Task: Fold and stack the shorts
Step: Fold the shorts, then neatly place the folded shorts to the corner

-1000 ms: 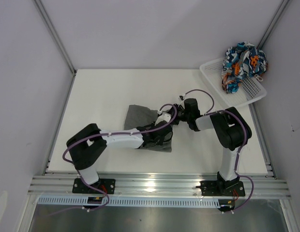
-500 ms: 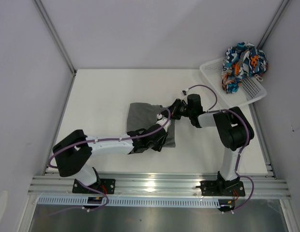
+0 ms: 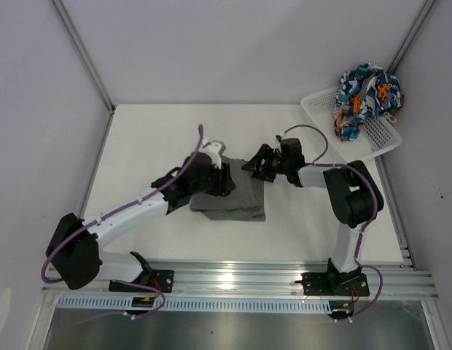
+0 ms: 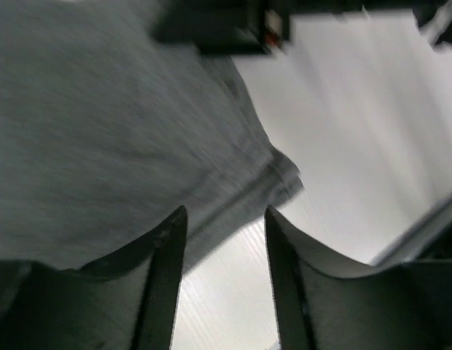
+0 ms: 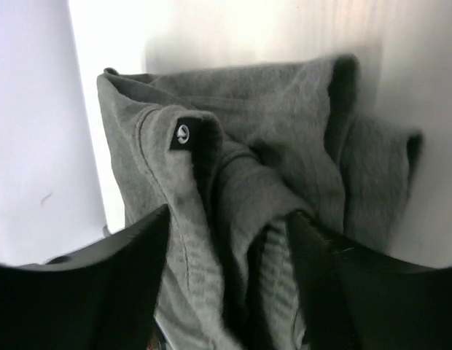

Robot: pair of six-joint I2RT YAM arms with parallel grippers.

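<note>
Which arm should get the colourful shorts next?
Probably the right. The colourful shorts lie in the basket at the far right corner, and the right gripper is open and nearer. The left gripper is over the grey shorts, farther off.

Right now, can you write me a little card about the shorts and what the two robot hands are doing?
grey shorts: folded, lying in the middle of the table
patterned shorts: bunched up, heaped in the white basket at the far right corner
left gripper: open, nothing between its fingers, raised well above the grey shorts
right gripper: open, right at the grey shorts' folds
stack: not made yet
</note>
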